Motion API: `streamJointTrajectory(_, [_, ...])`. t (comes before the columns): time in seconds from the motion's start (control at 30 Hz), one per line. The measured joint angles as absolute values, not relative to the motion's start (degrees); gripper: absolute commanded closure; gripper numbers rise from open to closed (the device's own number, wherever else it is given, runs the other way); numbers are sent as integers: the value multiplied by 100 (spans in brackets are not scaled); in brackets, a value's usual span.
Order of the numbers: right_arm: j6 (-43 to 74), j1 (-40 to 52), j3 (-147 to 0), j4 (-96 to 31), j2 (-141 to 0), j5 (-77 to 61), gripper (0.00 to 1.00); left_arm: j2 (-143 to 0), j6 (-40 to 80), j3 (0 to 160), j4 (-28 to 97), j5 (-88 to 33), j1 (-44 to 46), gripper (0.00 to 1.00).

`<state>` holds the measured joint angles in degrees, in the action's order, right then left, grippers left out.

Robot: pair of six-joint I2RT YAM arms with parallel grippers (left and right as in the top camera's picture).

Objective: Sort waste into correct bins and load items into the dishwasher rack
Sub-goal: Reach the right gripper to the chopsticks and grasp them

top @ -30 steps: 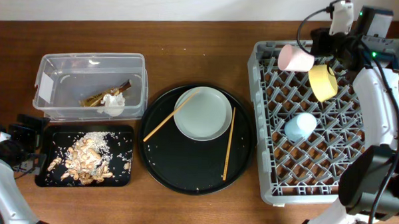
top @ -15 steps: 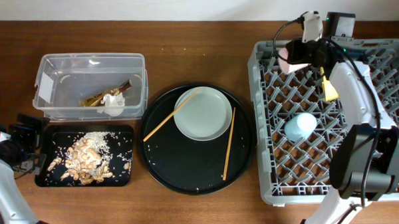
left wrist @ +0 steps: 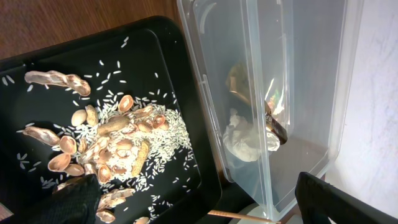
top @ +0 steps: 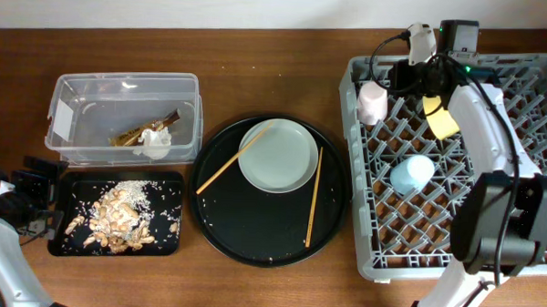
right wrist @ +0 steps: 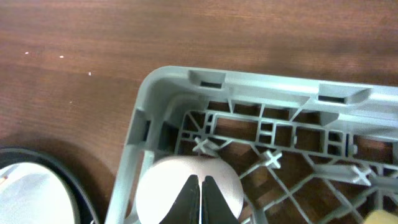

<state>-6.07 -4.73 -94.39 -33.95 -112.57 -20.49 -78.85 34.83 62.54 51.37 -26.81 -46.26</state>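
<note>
2 white arms (top: 493, 129), black joints (top: 506, 221), cables (top: 385, 46)

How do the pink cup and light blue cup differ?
The pink cup lies at the far left corner of the dishwasher rack; the light blue cup sits mid-rack. The right gripper is at the pink cup; nothing touches the light blue cup. Both are plain cups inside the rack.

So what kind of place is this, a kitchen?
Probably a practice table made to look like kitchen clean-up. A grey dishwasher rack with a pink cup in it sits on a wooden table, a plate and chopsticks wait on a round tray, and robot arms stand at it.
</note>
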Motion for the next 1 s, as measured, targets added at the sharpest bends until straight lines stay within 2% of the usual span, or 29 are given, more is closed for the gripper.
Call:
streamJointTrajectory(0.17, [-600, 158, -9478, -4473, -10130, -1994, 93, -7885, 3481, 6257, 5137, -2681, -4626, 1])
streamJointTrajectory(0.37, [-148, 1909, -9535, -5452, -9902, -1994, 83, -7885, 3483, 6254, 5140, -2681, -4626, 1])
streamJointTrajectory(0.57, [2285, 3395, -9535, -5120, -10082, -1533, 74, -7885, 3483, 6257, 5140, -2683, -4626, 1])
streamJointTrajectory(0.7, [3903, 4313, -9535, -4344, -10604, -766, 66, -7885, 3483, 6254, 5137, -2679, -4626, 1])
streamJointTrajectory(0.77, [4438, 4698, -9533, -4056, -10908, -344, 66, -7885, 3483, 6254, 5140, -2681, -4626, 1])
streamJointTrajectory(1.0, [5675, 5076, -9524, -3358, -11745, 799, 66, -7885, 3483, 6257, 5140, -2681, -4626, 1])
